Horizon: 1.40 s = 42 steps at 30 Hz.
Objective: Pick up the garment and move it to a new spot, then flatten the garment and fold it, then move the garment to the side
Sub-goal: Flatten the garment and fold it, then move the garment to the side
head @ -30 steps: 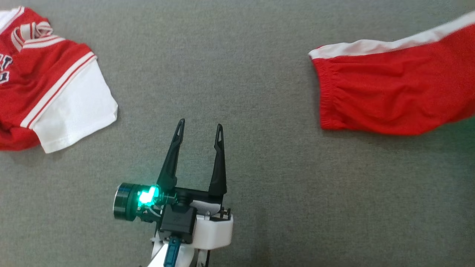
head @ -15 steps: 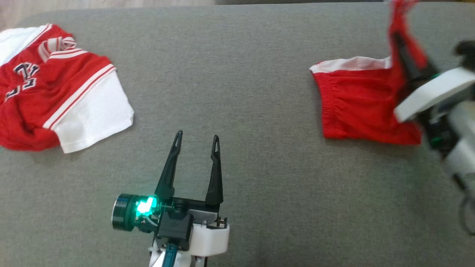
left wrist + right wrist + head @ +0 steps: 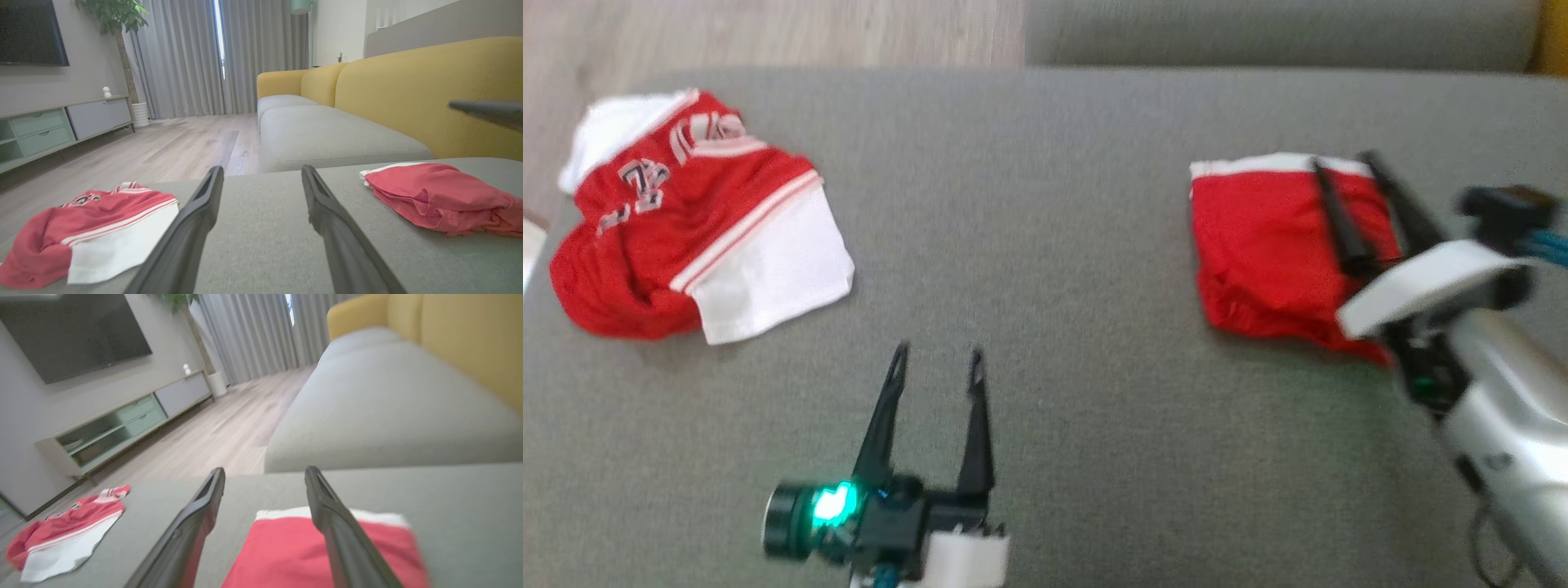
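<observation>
My left gripper (image 3: 938, 353) is open and empty, and my right gripper (image 3: 1341, 160) is open over the folded red shorts (image 3: 1258, 245) at right; a fingertip snagging cloth on retract could wreck the fold.

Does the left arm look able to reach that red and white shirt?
Probably yes: the left gripper is open, and only bare grey cushion lies between it and the shirt.

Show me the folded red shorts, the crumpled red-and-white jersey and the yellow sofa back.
Folded red shorts (image 3: 1258, 245): head view, red middle panel.
Crumpled red-and-white jersey (image 3: 686, 237): head view, red body fabric.
Yellow sofa back (image 3: 408, 94): left wrist view, front face.
</observation>
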Tool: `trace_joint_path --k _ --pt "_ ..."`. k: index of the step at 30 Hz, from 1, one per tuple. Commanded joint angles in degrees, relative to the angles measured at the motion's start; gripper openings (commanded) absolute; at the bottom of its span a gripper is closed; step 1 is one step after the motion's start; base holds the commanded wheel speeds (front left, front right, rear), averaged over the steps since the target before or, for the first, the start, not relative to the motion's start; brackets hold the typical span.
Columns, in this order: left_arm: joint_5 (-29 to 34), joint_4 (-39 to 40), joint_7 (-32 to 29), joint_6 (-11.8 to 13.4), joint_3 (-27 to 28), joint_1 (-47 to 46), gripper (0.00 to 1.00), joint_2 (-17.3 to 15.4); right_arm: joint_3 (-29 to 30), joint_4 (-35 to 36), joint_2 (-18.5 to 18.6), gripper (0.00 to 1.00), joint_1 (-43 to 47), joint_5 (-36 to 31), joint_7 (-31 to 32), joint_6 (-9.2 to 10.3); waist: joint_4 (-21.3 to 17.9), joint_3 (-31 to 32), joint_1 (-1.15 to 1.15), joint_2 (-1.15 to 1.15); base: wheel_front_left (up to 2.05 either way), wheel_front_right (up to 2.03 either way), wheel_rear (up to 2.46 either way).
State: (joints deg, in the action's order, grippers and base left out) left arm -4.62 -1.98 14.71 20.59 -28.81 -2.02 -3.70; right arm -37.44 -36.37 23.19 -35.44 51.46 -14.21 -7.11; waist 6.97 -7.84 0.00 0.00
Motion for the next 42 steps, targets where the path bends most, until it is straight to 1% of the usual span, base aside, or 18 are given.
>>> trace_joint_path --k 1,3,5,8,10,12,14,17,18,21,24,28,31,37,42 --pt "-0.36 1.51 0.29 -0.30 2.18 -0.10 1.00 0.07 0.95 1.80 1.14 1.00 1.04 -1.06 -0.76 -0.37 -0.79 2.98 0.00 0.00 0.00 0.00 0.00" --pt "-1.05 1.20 0.29 -0.50 3.30 1.65 1.00 -0.25 7.06 5.42 2.19 1.00 5.20 -6.30 -0.77 -0.37 -1.69 5.27 0.00 0.00 0.00 0.00 0.00" --pt "-1.23 1.99 0.29 -0.28 4.79 3.06 1.00 -0.49 13.06 9.85 1.77 1.00 10.38 -11.36 -0.77 -0.37 -2.68 7.36 0.00 0.00 0.00 0.00 0.00" --pt "-0.83 3.22 0.29 0.05 6.68 5.11 1.00 -1.01 20.24 17.15 -0.80 1.00 18.15 -17.67 -0.78 -0.37 -4.21 9.29 0.00 0.00 0.00 0.00 0.00" --pt "-0.78 3.45 0.29 -0.66 7.37 6.02 1.00 -1.31 24.48 21.27 -2.88 1.00 22.81 -22.44 -0.78 -0.37 -4.83 10.26 0.00 0.00 0.00 0.00 0.00" --pt "-0.83 3.43 0.29 -1.21 8.20 6.90 1.00 -1.39 27.75 24.47 -5.41 1.00 27.33 -26.87 -0.78 -0.37 -5.35 11.30 0.00 0.00 0.00 0.00 0.00" --pt "-1.00 3.42 0.29 -1.84 8.96 8.00 1.00 -1.34 29.98 26.25 -7.93 1.00 31.80 -30.50 -0.78 -0.37 -5.78 12.38 0.00 0.00 0.00 0.00 0.00" --pt "-1.33 2.73 0.29 -2.97 9.99 10.27 1.00 -1.28 30.64 28.02 -10.55 1.00 37.71 -34.92 -0.78 -0.37 -6.19 13.86 0.00 0.00 0.00 0.00 0.00" --pt "-1.38 2.09 0.29 -3.33 10.97 11.66 1.00 -1.20 30.80 28.49 -11.71 1.00 40.70 -37.27 -0.78 -0.37 -6.45 14.35 0.00 0.00 0.00 0.00 0.00" --pt "-1.32 1.45 0.29 -3.49 12.44 13.37 1.00 -0.92 31.60 28.64 -13.35 1.00 43.23 -39.26 -0.78 -0.37 -6.81 14.70 0.00 0.00 0.00 0.00 0.00" --pt "-1.66 0.91 0.29 -4.23 13.46 14.57 1.00 -0.57 32.18 28.43 -14.36 1.00 44.57 -40.23 -0.78 -0.37 -6.88 14.74 0.00 0.00 0.00 0.00 0.00" --pt "-1.70 0.22 0.29 -5.71 14.48 14.77 1.00 -0.22 32.18 28.47 -14.53 1.00 45.20 -41.16 -0.78 -0.37 -6.72 14.47 0.00 0.00 0.00 0.00 0.00" --pt "-1.46 -0.01 0.29 -6.25 15.12 14.78 1.00 0.03 32.51 28.51 -14.53 1.00 45.17 -41.45 -0.78 -0.37 -6.80 14.36 0.00 0.00 0.00 0.00 0.00" --pt "-0.72 -0.49 0.29 -6.82 15.56 14.57 1.00 0.41 32.66 28.58 -14.18 1.00 45.20 -41.78 -0.78 -0.37 -6.89 14.19 0.00 0.00 0.00 0.00 0.00" --pt "-0.31 -0.32 0.29 -6.43 15.73 14.36 1.00 0.59 32.60 28.63 -13.89 1.00 45.10 -41.82 -0.79 -0.37 -7.08 13.88 0.00 0.00 0.00 0.00 0.00"
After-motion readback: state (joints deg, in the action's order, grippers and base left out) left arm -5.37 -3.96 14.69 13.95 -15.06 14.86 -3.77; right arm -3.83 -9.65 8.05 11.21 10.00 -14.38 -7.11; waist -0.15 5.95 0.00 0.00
